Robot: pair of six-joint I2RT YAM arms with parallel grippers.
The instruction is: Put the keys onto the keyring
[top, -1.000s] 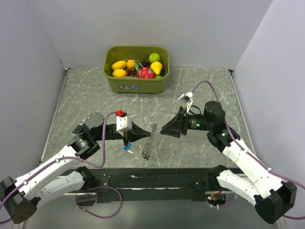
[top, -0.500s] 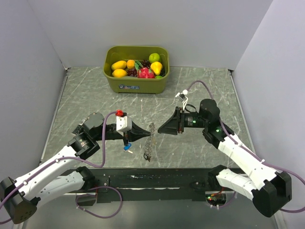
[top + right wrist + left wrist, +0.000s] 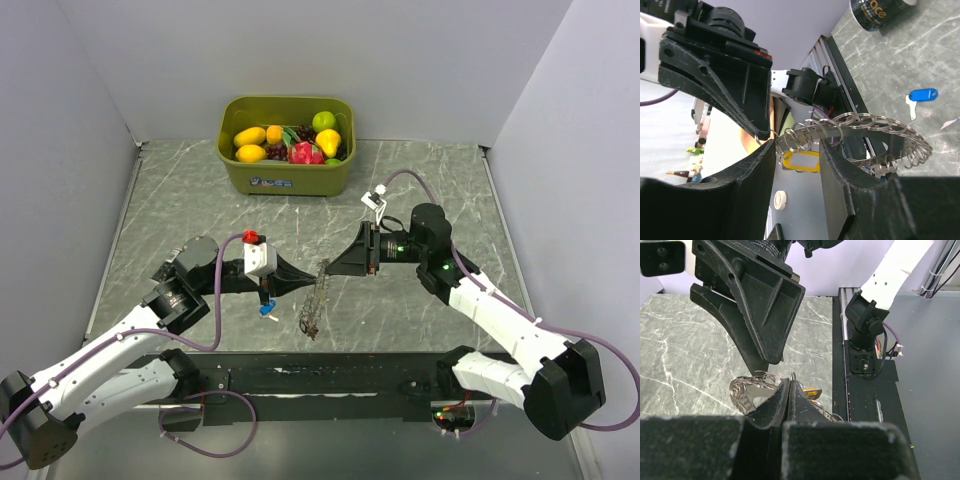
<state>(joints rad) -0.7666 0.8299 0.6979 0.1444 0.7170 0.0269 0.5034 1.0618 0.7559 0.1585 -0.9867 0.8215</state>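
The keyring (image 3: 315, 298) droops lengthwise toward the near edge, pinched by the left pincer (image 3: 305, 283); the right pincer (image 3: 334, 269) stands half-open around it.

Bright, even light; faint soft shadows on table (image 3: 180, 200); wrist views blurred along bottom (close foreground)

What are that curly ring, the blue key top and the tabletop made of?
Keyring: apparently bare metal, thin silvery wire loops with sharp glints. Blue key head: probably plastic, smooth and evenly coloured. Table: grey with white veins like marble, possibly only a printed surface.
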